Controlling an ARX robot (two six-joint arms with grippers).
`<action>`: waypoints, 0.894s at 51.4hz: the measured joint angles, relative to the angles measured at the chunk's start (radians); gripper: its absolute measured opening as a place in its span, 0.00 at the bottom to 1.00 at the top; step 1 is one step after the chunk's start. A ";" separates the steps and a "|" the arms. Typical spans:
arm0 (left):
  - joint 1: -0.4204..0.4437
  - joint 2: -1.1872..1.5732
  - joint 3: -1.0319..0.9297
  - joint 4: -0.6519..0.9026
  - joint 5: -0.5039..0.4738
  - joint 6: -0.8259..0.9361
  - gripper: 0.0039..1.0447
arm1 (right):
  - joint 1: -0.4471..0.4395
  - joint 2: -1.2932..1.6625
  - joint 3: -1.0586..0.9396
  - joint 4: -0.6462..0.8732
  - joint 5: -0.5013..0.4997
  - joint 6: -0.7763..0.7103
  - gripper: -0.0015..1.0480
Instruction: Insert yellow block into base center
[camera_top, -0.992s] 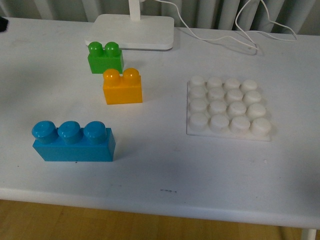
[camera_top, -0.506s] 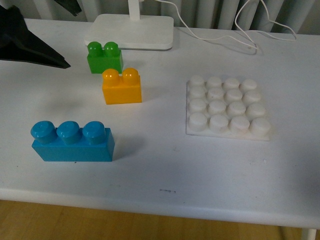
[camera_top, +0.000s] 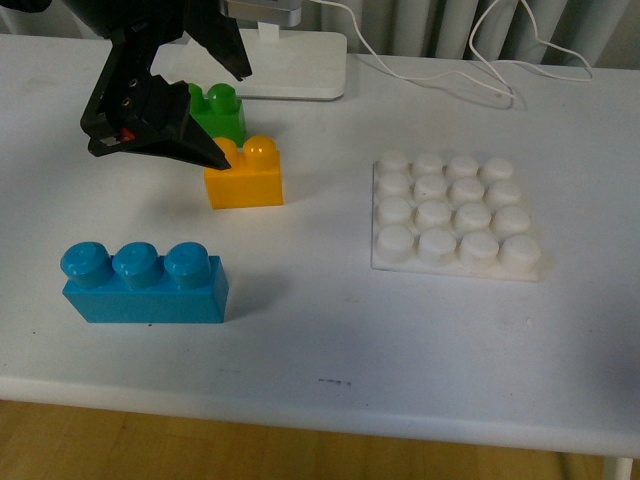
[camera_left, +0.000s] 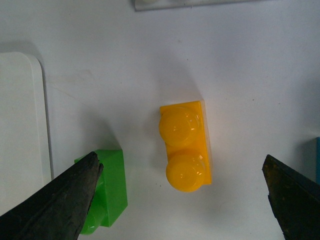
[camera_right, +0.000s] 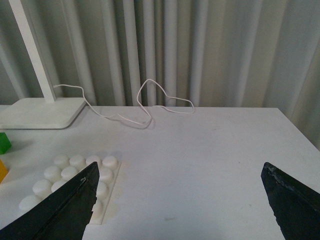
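**Yellow block (camera_top: 244, 177) loose on the table, left gripper (camera_top: 236, 120) spread wide above it**

Nearest me on the white table (camera_top: 330, 330) is a tiny dark mark (camera_top: 335, 381) by the front edge, too small for me to read. Next comes the blue brick (camera_top: 145, 285), a three-stud piece at about 7 o'clock from the yellow block.

The yellow block stands studs up on the table. It is at roughly 9 o'clock from the base (camera_top: 455, 212) and well apart from it. The base lies flat with all sixteen of its studs bare.

My left gripper hangs over the yellow block with its jaws far apart and nothing held. From its wrist camera the block lies between the two black fingers (camera_left: 55, 205) and clear of both. One finger overlaps the green brick (camera_top: 222, 110) in that view. In the front view the lower fingertip covers the block's left stud, and I cannot tell whether it touches.

The green brick sits at 11 o'clock from the yellow block, just beside it, and the wrist view shows a narrow gap of table between them. At 12 o'clock beyond it is the white lamp foot (camera_top: 290, 60). A white cable (camera_top: 490, 70) trails across the far table from there.

My right gripper (camera_right: 180, 167) is outside the front view. Its wrist camera shows its fingers wide apart and empty, facing over the base toward a grey pleated curtain (camera_right: 175, 50).
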 joint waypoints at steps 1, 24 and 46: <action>0.000 0.006 0.004 0.000 -0.003 0.000 0.94 | 0.000 0.000 0.000 0.000 0.000 0.000 0.91; -0.012 0.086 0.018 0.042 -0.004 -0.017 0.94 | 0.000 0.000 0.000 0.000 0.000 0.000 0.91; -0.022 0.152 0.037 0.057 -0.008 -0.032 0.94 | 0.000 0.000 0.000 0.000 0.000 0.000 0.91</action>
